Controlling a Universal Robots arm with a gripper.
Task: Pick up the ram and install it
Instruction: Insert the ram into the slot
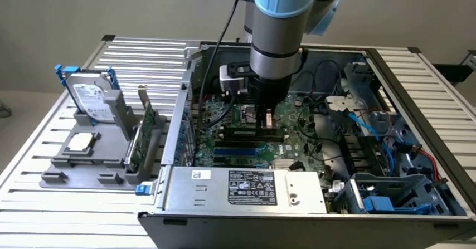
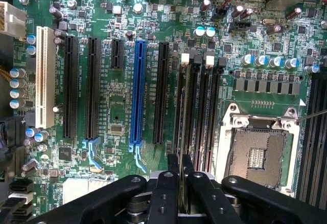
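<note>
Ram (image 2: 180, 188) stands edge-on, clamped between the closed fingers of the tool (image 2: 180, 162), just over the black memory slots (image 2: 196, 111) of the motherboard (image 2: 117, 106) inside the open computer case (image 1: 297, 232).

Ext. cam sits high & off the arm (image 1: 279, 32), looking down at a slant on the open PC case (image 1: 297, 226) and slatted tabletop (image 1: 141, 59); mid range, whole case in frame; wrist cam is close above the motherboard (image 2: 117, 111), facing straight down past the hand (image 2: 180, 158), which pinches the ram (image 2: 181, 188) edge-on; both views share the motherboard w/ its blue slot (image 2: 138, 91) and the hand over it.
</note>
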